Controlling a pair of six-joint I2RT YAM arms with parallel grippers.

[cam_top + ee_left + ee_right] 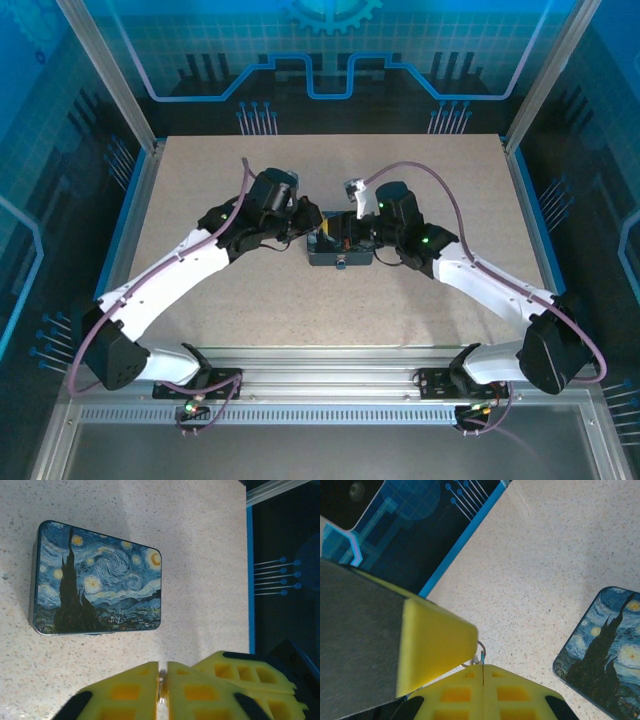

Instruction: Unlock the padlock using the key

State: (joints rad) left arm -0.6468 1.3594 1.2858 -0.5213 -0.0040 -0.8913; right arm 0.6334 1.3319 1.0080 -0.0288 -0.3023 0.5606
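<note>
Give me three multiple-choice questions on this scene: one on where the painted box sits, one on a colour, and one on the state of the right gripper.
1. Where is the painted box?
A. at the far left corner
B. in the middle of the table
C. on the metal rail

2. What colour are the gripper fingers?
A. yellow
B. red
C. white

3. How is the right gripper?
A. wide open
B. shut
C. clamped around the box

Answers:
1 B, the top view shows it centred on the table.
2 A, both wrist views show yellow fingers.
3 B, its fingers meet in a thin seam, with a small metal ring at their tip.
</note>
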